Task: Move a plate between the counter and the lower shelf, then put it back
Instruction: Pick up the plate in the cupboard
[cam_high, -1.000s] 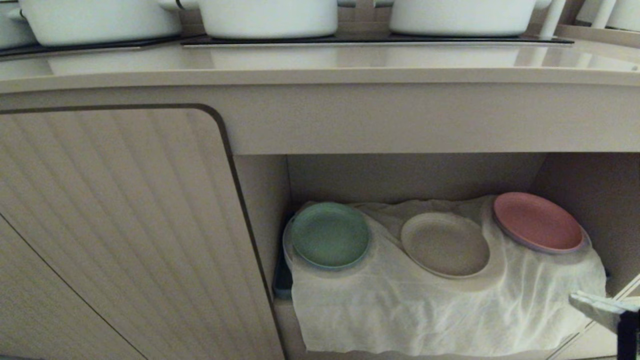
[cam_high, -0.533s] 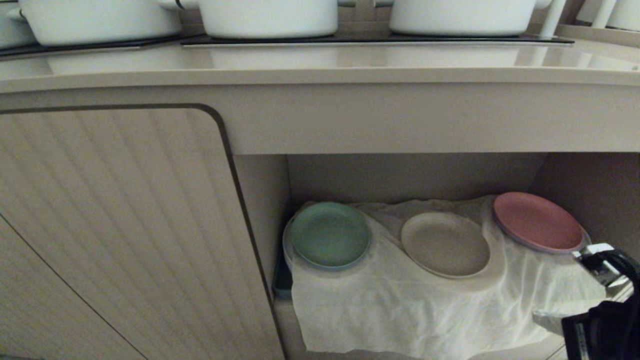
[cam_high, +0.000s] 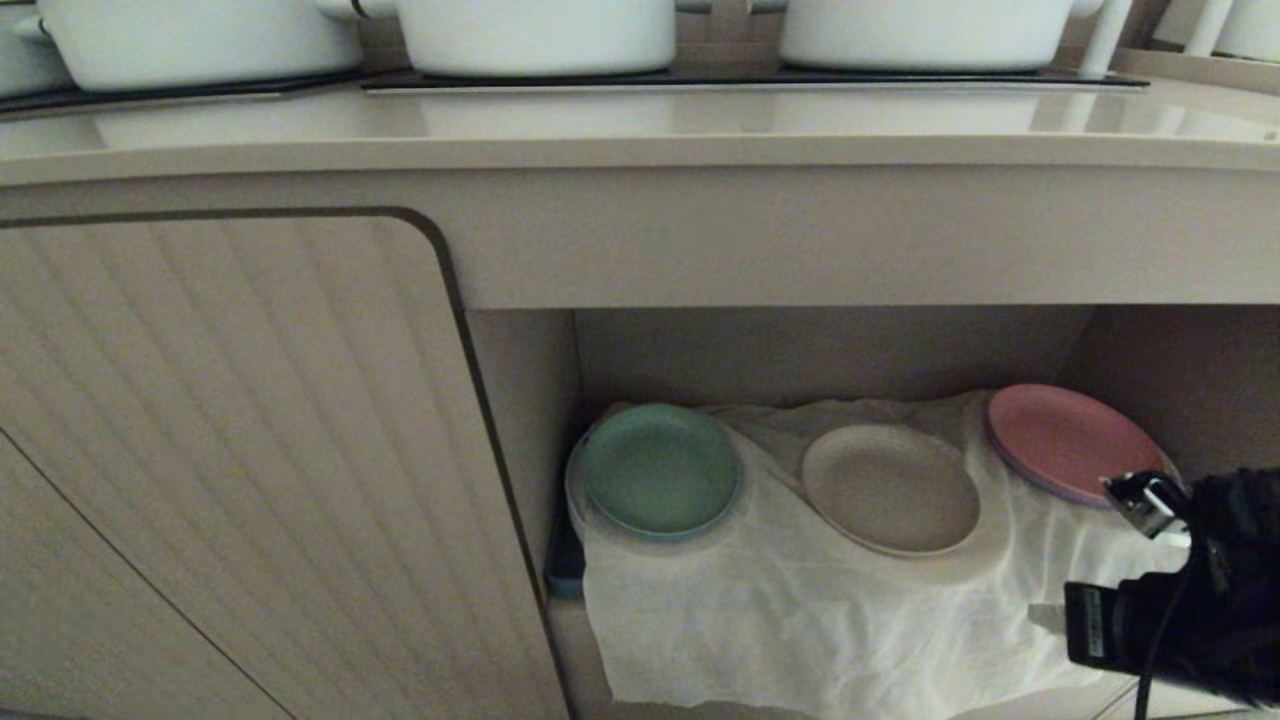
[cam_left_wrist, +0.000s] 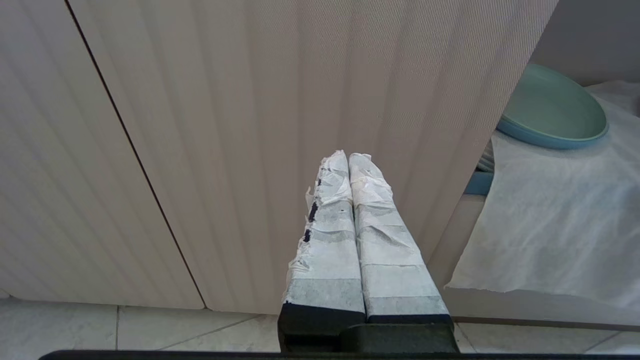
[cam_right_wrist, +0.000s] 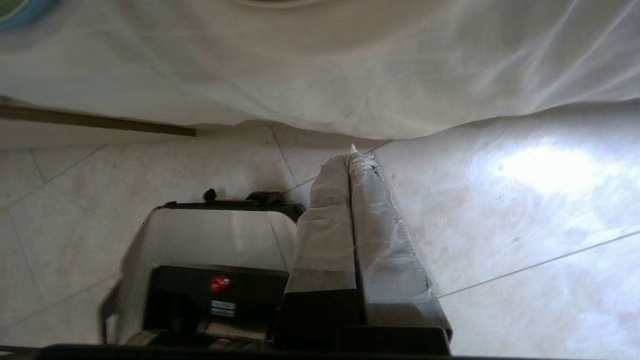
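**Cream plate on lower shelf, both claws pressed shut**

Cream-beige plate lying flat on the wrinkled white cloth in the lower shelf, between a green plate on the left and a pink plate on the right, touching neither. Counter above, bearing white pots on black hob panels. Right gripper low at the shelf's right front corner, near the pink plate, taped fingers closed together and empty, aimed at the tiled floor beside the cloth's hanging edge. Left gripper parked before the ribbed cabinet door, fingers likewise together, holding nothing.
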